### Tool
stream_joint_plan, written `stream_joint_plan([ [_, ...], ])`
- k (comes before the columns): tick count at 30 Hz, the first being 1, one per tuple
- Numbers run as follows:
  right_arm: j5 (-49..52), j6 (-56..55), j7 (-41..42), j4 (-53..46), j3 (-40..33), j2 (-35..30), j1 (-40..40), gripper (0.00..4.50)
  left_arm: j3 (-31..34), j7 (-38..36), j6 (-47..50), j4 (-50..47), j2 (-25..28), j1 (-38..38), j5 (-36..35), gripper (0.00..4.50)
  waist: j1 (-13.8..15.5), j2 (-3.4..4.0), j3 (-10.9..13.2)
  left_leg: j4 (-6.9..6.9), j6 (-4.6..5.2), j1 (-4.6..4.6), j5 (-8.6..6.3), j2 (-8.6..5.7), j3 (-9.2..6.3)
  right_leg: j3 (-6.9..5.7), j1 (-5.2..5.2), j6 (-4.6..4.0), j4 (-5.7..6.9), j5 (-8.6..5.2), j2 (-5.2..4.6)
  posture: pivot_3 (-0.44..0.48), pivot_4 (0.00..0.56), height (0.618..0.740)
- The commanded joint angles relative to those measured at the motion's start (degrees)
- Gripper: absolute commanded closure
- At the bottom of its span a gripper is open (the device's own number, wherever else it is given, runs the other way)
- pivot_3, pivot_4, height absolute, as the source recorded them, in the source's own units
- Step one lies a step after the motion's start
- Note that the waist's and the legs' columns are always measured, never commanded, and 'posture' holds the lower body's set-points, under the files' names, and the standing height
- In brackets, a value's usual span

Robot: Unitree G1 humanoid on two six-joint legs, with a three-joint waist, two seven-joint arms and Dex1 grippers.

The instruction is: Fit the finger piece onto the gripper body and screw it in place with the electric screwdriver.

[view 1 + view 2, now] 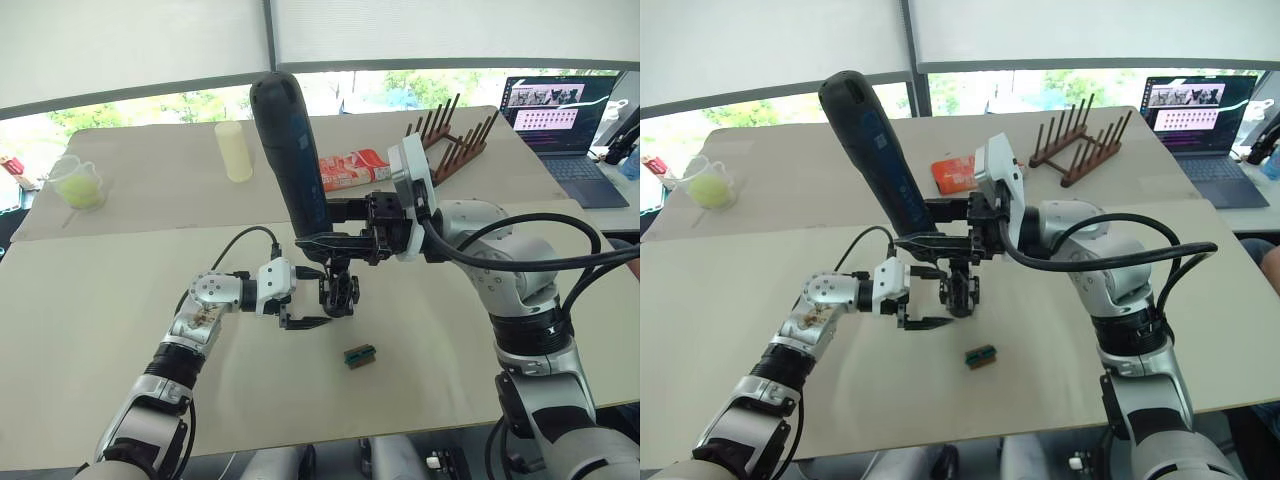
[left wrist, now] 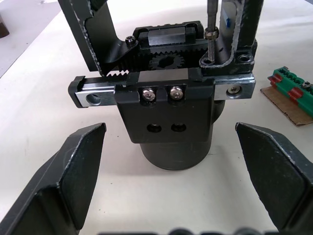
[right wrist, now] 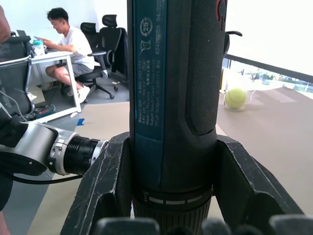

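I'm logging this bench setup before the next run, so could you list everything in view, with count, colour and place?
electric screwdriver: 1, black, upright in the right gripper, bit down on the gripper body
gripper body: 1, black, table centre
small block: 1, green-brown, on the table nearer the robot than the gripper body
cylinder: 1, pale yellow, far table
packet: 1, red-white, far table
peg rack: 1, brown, far right
laptop: 1, dark, far right
cup holding a yellow ball: 1, clear, far left
seated person: 1, white shirt, at a desk in the right wrist view
left gripper: open, beside the gripper body
right gripper: shut on the electric screwdriver
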Motion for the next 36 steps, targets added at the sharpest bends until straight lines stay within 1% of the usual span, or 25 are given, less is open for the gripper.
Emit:
stream_joint_plan([
  [1,0.8,-1.58,0.23,-1.84,-1.47,0.23,-0.85,2.6,0.27,0.32,-0.51,-1.55,0.21,-0.23,-0.06,0.0,0.0,0.0,0.0,0.0,0.0,0.0,0.0,0.0,0.0,0.0,0.0,0.0,0.0,0.0,0.0,0.0,0.15,0.74],
  [8,1.44,-1.02,0.02,-1.49,-1.87,0.56,-2.36,2.6,0.3,0.45,-0.62,-1.49,0.13,-0.27,-0.05,0.0,-0.01,0.0,0.0,0.0,0.0,0.0,0.0,0.0,0.0,0.0,0.0,0.0,0.0,0.0,0.0,0.0,0.15,0.74],
  [36,-0.37,-3.46,2.64,-0.18,-1.36,0.48,-3.25,2.6,0.36,0.69,-0.67,-1.16,0.08,-0.54,-0.07,0.0,-0.02,0.0,0.0,-0.01,0.0,0.0,0.0,0.0,0.0,0.0,-0.01,0.0,0.0,0.0,0.01,0.0,0.15,0.74],
])
